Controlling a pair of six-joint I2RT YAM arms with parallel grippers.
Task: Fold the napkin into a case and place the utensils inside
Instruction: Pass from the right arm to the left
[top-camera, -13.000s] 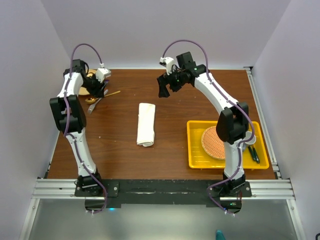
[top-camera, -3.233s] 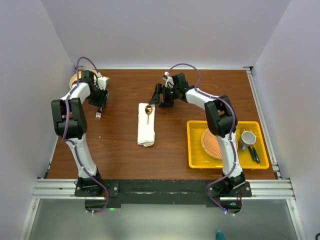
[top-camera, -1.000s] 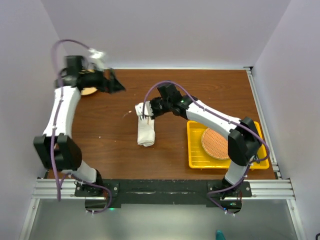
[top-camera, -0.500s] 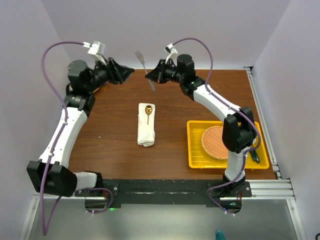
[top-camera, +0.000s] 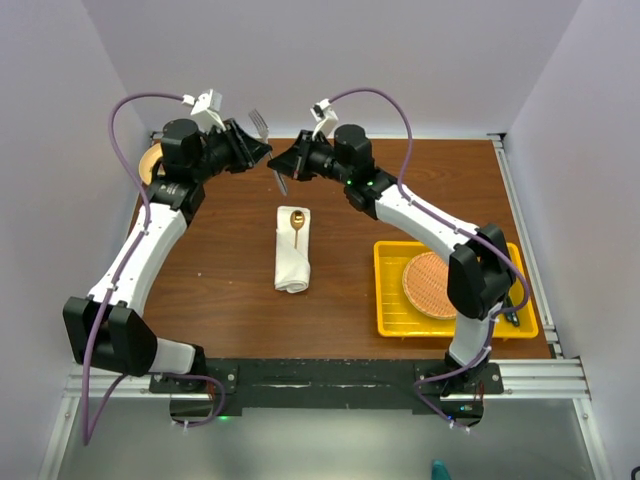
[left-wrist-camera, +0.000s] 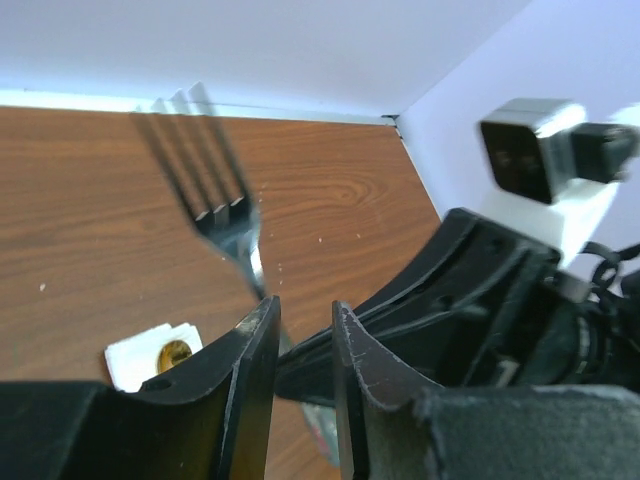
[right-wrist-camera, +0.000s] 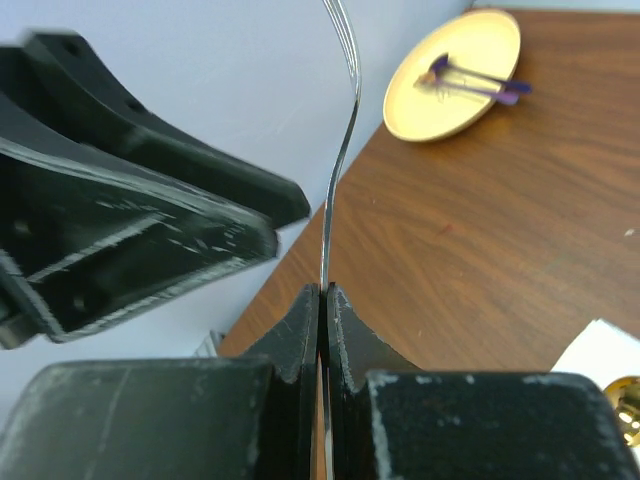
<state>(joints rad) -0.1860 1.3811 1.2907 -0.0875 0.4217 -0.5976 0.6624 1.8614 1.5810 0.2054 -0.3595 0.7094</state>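
Right wrist view: the black right gripper (right-wrist-camera: 322, 292) is pressed tight on the handle of a slim shiny metal fork (right-wrist-camera: 343, 140), high up beyond the folded cream-white cloth pouch (top-camera: 292, 258). The black left gripper (left-wrist-camera: 303, 312) has its fingers a little apart just short of the fork's neck. A small gold spoon (top-camera: 296, 222) lies at the pouch's far end. If the right gripper lets go too soon, the fork could drop.
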